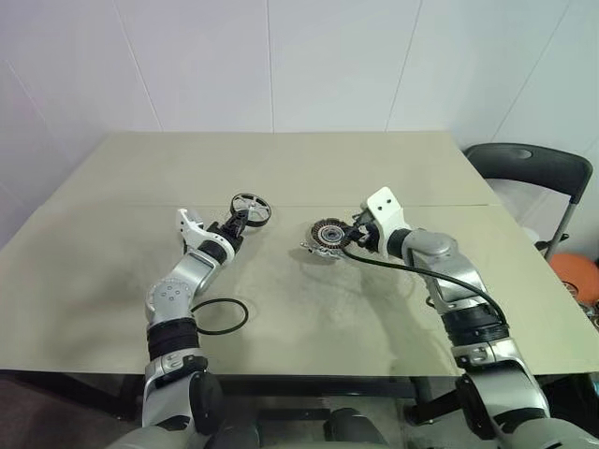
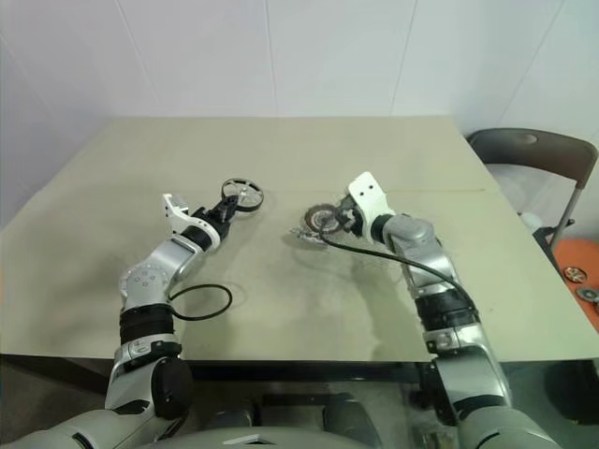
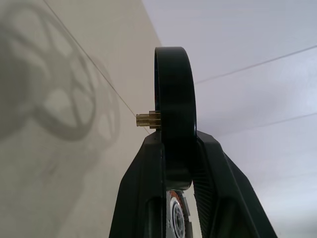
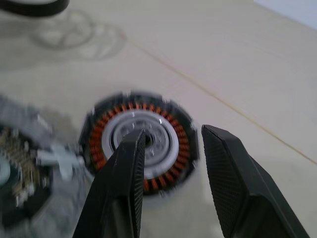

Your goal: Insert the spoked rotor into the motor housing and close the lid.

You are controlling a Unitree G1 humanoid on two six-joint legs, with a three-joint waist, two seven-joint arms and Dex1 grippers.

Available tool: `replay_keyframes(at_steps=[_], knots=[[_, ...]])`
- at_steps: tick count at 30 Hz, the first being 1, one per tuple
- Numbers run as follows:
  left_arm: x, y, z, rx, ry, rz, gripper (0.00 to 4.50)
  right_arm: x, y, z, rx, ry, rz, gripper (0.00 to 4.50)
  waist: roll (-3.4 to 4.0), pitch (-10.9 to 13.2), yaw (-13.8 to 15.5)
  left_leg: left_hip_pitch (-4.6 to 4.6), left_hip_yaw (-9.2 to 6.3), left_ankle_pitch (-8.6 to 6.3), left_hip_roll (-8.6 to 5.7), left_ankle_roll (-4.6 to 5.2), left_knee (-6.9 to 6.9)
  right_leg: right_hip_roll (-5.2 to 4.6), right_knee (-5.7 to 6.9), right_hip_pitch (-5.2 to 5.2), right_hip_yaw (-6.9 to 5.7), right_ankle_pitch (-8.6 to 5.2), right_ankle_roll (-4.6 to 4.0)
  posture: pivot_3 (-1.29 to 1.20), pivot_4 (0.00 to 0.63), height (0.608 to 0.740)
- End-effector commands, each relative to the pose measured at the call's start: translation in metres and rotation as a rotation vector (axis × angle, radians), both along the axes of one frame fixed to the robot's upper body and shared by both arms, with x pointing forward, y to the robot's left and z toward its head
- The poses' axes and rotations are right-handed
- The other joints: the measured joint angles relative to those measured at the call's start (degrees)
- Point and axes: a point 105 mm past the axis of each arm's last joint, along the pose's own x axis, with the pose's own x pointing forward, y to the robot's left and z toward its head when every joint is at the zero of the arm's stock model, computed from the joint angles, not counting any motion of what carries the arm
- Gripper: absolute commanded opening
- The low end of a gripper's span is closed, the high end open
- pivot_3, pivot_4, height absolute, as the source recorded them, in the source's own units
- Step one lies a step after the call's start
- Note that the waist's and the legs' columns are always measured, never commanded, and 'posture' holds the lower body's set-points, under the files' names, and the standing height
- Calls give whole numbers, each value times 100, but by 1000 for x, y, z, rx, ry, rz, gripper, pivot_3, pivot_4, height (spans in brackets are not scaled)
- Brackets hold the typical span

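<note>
Overhead, from the head camera, the left gripper (image 1: 241, 218) is clamped on the rim of the spoked rotor (image 1: 250, 208), holding it up above the table (image 1: 281, 168) with its round face turned toward the camera. To the right, the motor housing (image 1: 327, 235) lies on the table near its middle, face up, and the right gripper (image 1: 354, 231) sits just beside it, fingers parted and gripping nothing. A loop of the left arm's black cable hangs out nearer the front edge, and a dark chair (image 1: 533, 173) stands off the right side. Through the left wrist camera the rotor shows edge-on and upright between the shut fingers (image 3: 143, 198), a small brass hub (image 3: 148, 119) sticking out sideways. Through the right wrist camera the housing's copper-orange windings ring a silvery centre; the open fingertips (image 4: 130, 163) straddle one side. No lettering is legible anywhere.
</note>
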Motion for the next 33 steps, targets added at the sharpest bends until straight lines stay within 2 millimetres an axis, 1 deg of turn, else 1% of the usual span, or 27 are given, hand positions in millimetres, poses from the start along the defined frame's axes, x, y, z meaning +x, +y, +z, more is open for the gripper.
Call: replay_keyframes(at_steps=[1,4,9,13,16,21,23,25,26,27,29,30,31,33], knots=[[5,-4,18,5,-65,-13,421,-4,6,11,-31,-25,62,1892,-3,3,-1,0,0,0,0,0,0,0,0,0,0,0,-1,0,0,740],[5,-4,17,4,-64,-13,421,-9,6,6,-73,-6,88,1892,-7,6,7,0,0,0,0,0,0,0,0,0,0,0,0,0,0,740],[5,-3,16,2,-63,-8,421,-11,9,0,-81,8,90,1892,-26,19,12,0,0,0,0,0,1,-1,0,0,0,1,-1,0,0,740],[4,4,15,-1,-58,11,421,-14,7,-13,-144,36,94,1892,-28,20,13,-1,0,0,0,0,1,-1,0,0,0,1,-2,0,0,740],[4,6,16,0,-59,18,421,-14,6,-18,-168,43,90,1892,-30,21,10,-1,0,0,0,0,0,-1,-1,-1,0,1,-2,0,0,740],[5,7,16,-1,-61,25,421,-16,12,-30,-197,51,95,1892,-33,22,13,0,0,0,0,0,1,-1,0,0,0,1,-2,0,0,740],[5,8,16,-1,-61,27,421,-16,13,-31,-196,49,95,1892,-34,22,11,0,0,0,0,0,2,-1,0,1,0,1,-2,0,0,740],[5,8,16,-1,-60,29,421,-16,17,-28,-178,35,93,1892,-35,23,7,0,0,0,0,0,2,-1,0,1,0,1,-2,0,0,740],[6,9,17,-1,-61,30,421,-16,18,-26,-169,30,93,1494,-35,22,6,0,0,0,0,0,2,-1,0,1,0,1,-2,0,0,740],[6,9,17,-1,-61,31,421,-16,19,-25,-165,27,92,1305,-35,22,6,1,0,0,0,0,1,-1,0,1,0,1,-2,0,0,740],[6,9,17,-1,-60,32,421,-16,20,-25,-164,26,92,597,-36,22,3,1,0,0,0,0,1,-1,0,1,0,1,-2,0,0,740],[7,8,17,-1,-61,32,421,-16,20,-23,-160,20,90,359,-36,22,3,2,0,0,0,0,2,0,0,1,0,1,-1,0,0,740],[8,8,18,0,-61,32,421,-15,19,-22,-158,14,85,13,-36,23,5,3,0,0,0,0,4,0,1,3,0,1,-1,0,0,740],[8,7,19,0,-62,32,421,-14,18,-20,-162,5,77,13,-40,25,11,3,0,2,0,-3,11,0,1,5,0,-1,1,0,0,740]])
